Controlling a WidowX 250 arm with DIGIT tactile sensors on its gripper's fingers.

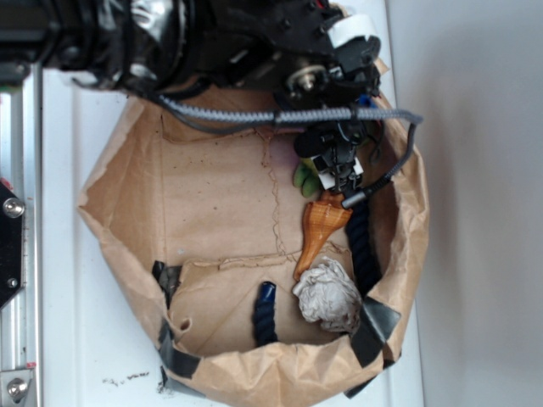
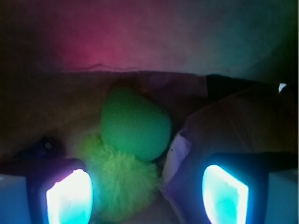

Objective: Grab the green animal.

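Right at my wrist camera the gripper (image 2: 147,196) has its two glowing fingers (image 2: 67,196) spread wide apart, and the green animal (image 2: 128,154) lies between them, nearer the left one, nothing clamped. Its long axis runs away from me, fuzzy lime end close, smooth paler lobe pointing toward the paper bag (image 1: 127,212) wall. Farther off in the bag, the orange-brown seashell (image 1: 320,227) sits just beside it, then the crumpled paper ball (image 1: 329,295).
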